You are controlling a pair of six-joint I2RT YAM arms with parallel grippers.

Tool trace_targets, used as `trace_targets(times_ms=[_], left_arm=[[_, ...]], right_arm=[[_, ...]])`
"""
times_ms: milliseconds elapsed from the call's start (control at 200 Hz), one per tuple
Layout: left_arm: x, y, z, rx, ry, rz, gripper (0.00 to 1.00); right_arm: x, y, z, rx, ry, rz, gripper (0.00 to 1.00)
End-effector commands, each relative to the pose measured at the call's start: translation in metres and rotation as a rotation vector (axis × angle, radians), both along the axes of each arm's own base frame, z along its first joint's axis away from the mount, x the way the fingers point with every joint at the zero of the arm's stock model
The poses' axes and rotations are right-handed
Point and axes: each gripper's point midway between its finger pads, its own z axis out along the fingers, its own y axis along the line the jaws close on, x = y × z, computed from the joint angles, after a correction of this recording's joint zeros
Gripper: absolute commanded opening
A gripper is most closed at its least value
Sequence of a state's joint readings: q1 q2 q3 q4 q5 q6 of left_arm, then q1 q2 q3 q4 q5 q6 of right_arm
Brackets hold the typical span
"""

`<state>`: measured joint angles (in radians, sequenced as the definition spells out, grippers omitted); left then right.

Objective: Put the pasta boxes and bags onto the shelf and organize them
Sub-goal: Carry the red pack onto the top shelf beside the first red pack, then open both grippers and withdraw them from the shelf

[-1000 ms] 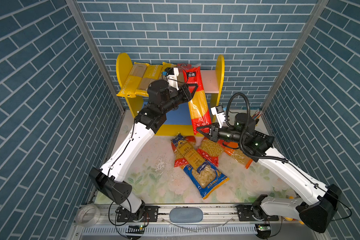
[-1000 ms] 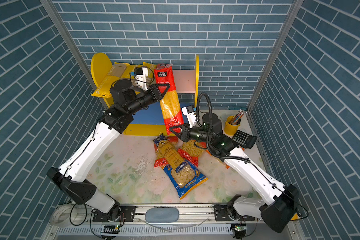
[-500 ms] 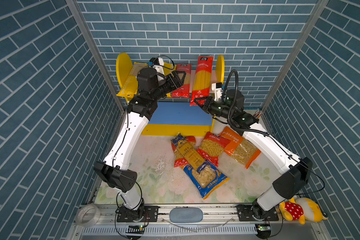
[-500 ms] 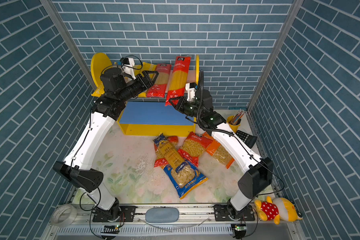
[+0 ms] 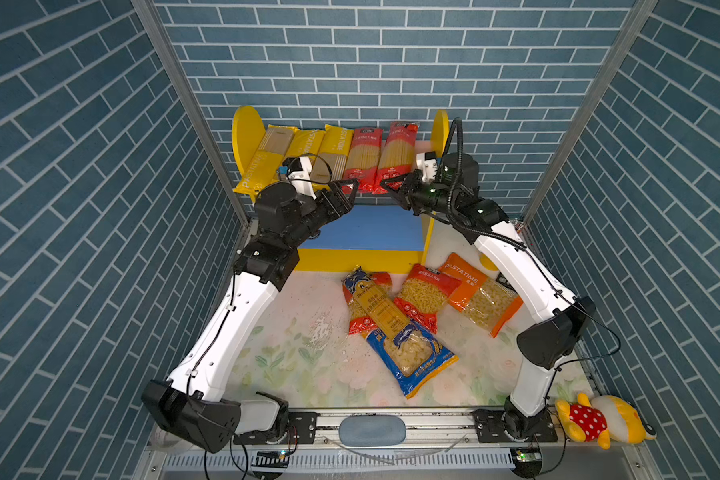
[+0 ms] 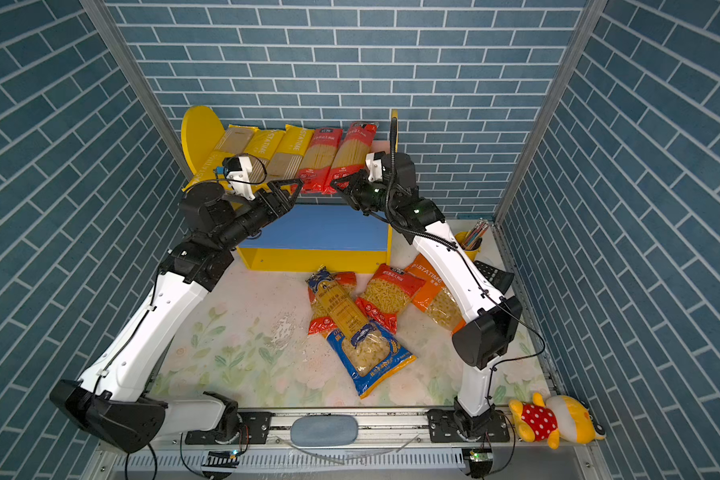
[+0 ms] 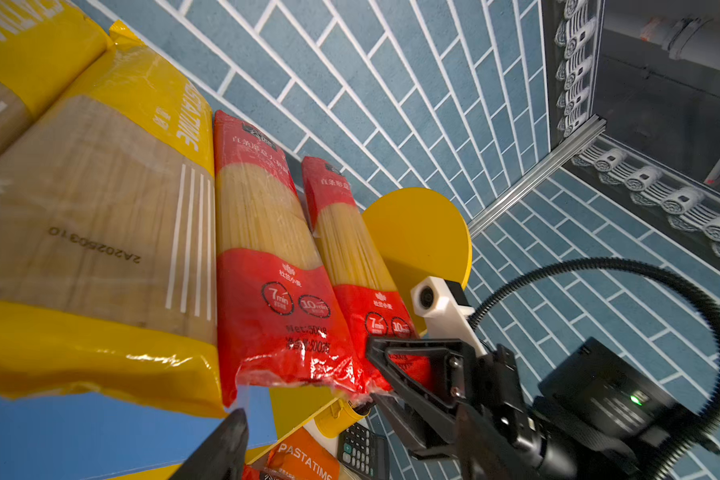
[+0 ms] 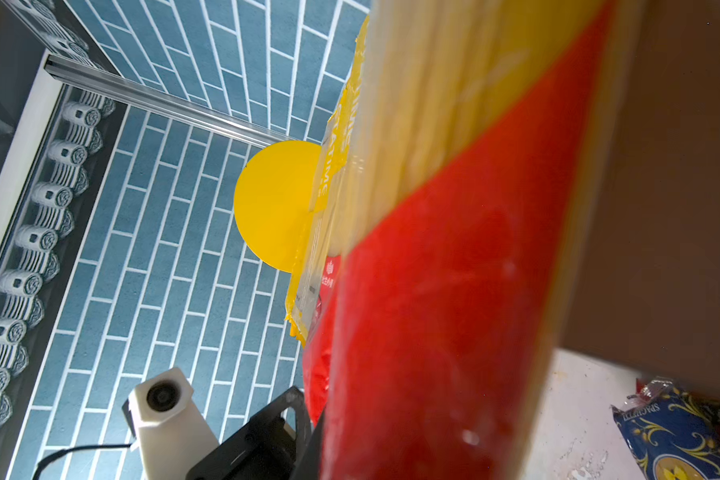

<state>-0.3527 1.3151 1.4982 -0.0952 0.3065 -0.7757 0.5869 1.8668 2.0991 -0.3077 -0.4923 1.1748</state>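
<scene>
My right gripper [image 5: 387, 187] has its jaws nearly closed, pinching the near end of the red spaghetti pack [image 5: 398, 156]. My left gripper [image 5: 347, 192] has its jaws spread wide with nothing in them, just beside the near end of the neighbouring red pack [image 5: 364, 160].

Where: the pack lies on the pink upper board [image 5: 424, 146] of the shelf [image 5: 246, 137], last in a row of five.

Axis: its long axis runs front to back. The printed head points at the brick wall [image 5: 350, 62], and the clamped end hangs past the board's front edge. It is nearly parallel to its neighbour, heads slightly apart.

Doing it well: swing the clamped end until the sides touch, then push it back so less overhangs. Release slowly — the film looks slippery and the pack could slide forward. Left can brace the neighbour.
</scene>
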Motion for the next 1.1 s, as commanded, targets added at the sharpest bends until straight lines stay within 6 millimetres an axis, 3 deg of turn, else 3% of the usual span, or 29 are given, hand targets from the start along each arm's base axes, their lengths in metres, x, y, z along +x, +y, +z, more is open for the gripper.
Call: trace_targets(times_ms=[0, 70, 175, 260, 475, 700, 800, 865, 995, 1095], left_arm=[[-0.008, 0.006, 0.012, -0.020, -0.046, 0.013, 0.79], [-0.011, 0.007, 0.010, -0.021, -0.043, 0.012, 0.79], [-0.011, 0.006, 0.004, -0.018, -0.035, 0.009, 0.79], [-0.010, 0.005, 0.001, -0.027, -0.028, 0.002, 0.79], [-0.014, 0.002, -0.006, -0.053, -0.019, -0.016, 0.79], [-0.021, 0.001, -0.007, -0.058, -0.029, -0.027, 0.79], [-0.025, 0.001, -0.006, -0.058, -0.033, -0.029, 0.79], [-0.028, 0.001, -0.005, -0.055, -0.034, -0.032, 0.79], [-0.039, 0.001, -0.006, -0.029, -0.045, -0.035, 0.79], [-0.046, 0.004, -0.011, -0.003, -0.041, -0.029, 0.79]], right_arm=[[-0.016, -0.006, 0.065, 0.076, -0.207, 0.061, 0.02], [-0.017, -0.011, 0.062, 0.069, -0.202, 0.057, 0.08], [-0.019, -0.021, 0.062, 0.069, -0.204, 0.046, 0.28], [-0.024, -0.028, 0.058, 0.059, -0.204, 0.039, 0.38], [-0.031, -0.047, 0.046, 0.030, -0.201, -0.014, 0.40], [-0.007, -0.048, 0.036, 0.000, -0.175, -0.040, 0.21], [-0.005, -0.042, 0.034, 0.019, -0.165, -0.017, 0.20], [-0.008, -0.041, 0.035, 0.034, -0.168, -0.004, 0.27], [-0.025, -0.047, 0.035, 0.031, -0.198, 0.019, 0.49], [-0.036, -0.053, 0.030, 0.014, -0.207, 0.028, 0.57]])
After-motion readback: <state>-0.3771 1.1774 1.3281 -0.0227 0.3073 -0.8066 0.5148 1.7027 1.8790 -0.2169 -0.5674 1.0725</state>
